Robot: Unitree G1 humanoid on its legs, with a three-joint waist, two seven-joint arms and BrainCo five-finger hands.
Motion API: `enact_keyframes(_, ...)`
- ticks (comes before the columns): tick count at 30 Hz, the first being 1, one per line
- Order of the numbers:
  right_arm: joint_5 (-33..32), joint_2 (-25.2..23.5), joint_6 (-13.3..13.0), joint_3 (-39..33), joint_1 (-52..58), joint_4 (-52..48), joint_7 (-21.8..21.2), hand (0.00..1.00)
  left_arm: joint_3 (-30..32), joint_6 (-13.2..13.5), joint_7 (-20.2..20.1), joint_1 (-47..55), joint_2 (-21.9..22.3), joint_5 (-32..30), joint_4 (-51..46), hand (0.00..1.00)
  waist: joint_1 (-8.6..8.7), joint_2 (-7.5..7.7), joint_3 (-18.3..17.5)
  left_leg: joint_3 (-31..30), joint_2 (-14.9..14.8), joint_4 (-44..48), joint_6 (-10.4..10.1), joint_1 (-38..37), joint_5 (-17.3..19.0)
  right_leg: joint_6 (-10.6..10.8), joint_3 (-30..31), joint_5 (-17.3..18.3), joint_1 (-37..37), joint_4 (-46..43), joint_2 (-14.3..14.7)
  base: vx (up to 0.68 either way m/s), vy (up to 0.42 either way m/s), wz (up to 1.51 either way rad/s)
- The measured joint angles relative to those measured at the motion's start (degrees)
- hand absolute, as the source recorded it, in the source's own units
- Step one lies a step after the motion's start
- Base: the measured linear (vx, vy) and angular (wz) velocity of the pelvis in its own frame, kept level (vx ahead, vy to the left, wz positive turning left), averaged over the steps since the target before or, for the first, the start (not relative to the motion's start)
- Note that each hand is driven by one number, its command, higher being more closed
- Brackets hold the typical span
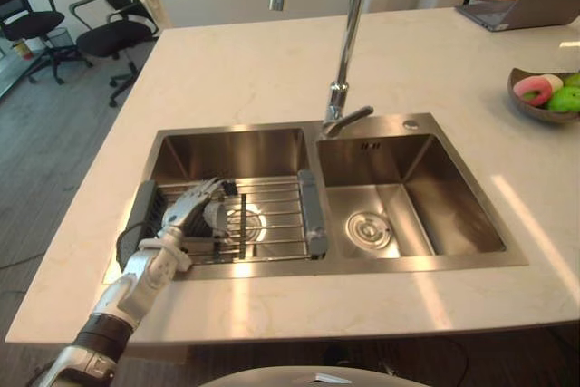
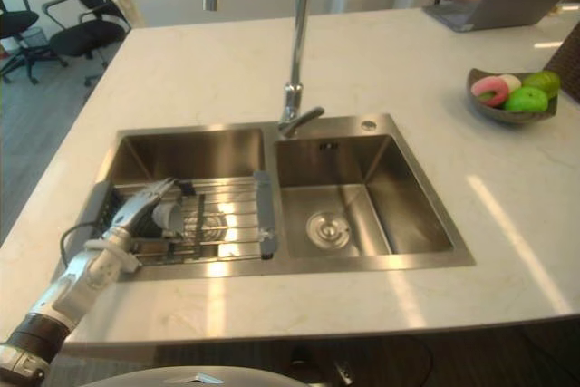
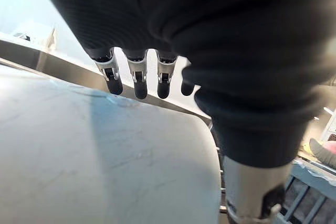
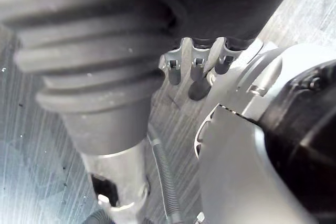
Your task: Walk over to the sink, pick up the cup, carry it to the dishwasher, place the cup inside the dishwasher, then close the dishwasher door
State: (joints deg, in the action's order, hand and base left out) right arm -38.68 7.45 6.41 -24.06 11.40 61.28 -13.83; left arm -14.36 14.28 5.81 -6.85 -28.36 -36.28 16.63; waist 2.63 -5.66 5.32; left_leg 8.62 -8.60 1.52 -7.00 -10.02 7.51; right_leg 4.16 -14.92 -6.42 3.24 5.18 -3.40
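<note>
Pale stone table (image 1: 272,70) carries a twin steel sink (image 1: 453,197) in the left eye view. A wire rack (image 1: 281,224) spans the left basin, and the cup (image 1: 218,218) sits on it. The left robot hand (image 1: 186,213) reaches over the rack, its fingers stretched out across the cup and not yet closed on it.

In the right eye view the cup (image 2: 169,217) looks small, grey and smooth-sided. It is half hidden, so I cannot tell whether it is upright or lying. A sound grasp would likely bring the thumb to the far side, wrap the body firmly, then lift straight up clear of the bars.

The left wrist view shows the fingers (image 3: 139,77) straight, dark tips over a pale curved surface; whether that is the cup or the table I cannot tell.

In the right wrist view the right robot hand (image 4: 194,72) hangs relaxed above the floor (image 4: 31,171), holding nothing.
</note>
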Motion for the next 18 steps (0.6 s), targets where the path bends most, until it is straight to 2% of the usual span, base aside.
enact_keyframes(5, -0.24, -0.02, -0.02, -0.88, -0.05, 0.0, -0.75, 0.0, -0.26, 0.15, -3.06, -0.86, -0.24, 0.65, 0.89, 0.0, 0.01, -0.09, 0.0, -0.08, -0.05, -0.02, -0.02, 0.0, -0.01, 0.08, -0.22, 0.2, 0.02, 0.0, -0.04, 0.0, 0.0, 0.0)
enact_keyframes(11, -0.28, 0.02, 0.02, -0.93, -0.23, 0.0, -1.16, 0.0, -1.55, 1.78, -6.97, -1.08, -2.18, 4.86, 0.89, 0.0, 0.15, -0.24, 0.01, -0.89, -0.04, -0.19, -0.07, 0.05, -0.06, 0.13, -1.83, 0.49, 0.52, 0.0, -0.27, 0.0, 0.008, 0.08)
enact_keyframes(18, -0.34, 0.02, 0.03, -1.0, -0.72, 0.0, -1.15, 0.0, -1.5, 4.0, -7.49, -0.78, -3.52, 6.42, 0.76, 0.0, -0.82, -0.29, 0.0, -3.0, 0.28, -0.19, -0.4, 1.12, -0.51, 0.47, -4.78, 0.75, 0.79, 0.0, -0.89, -0.01, 0.008, 0.17)
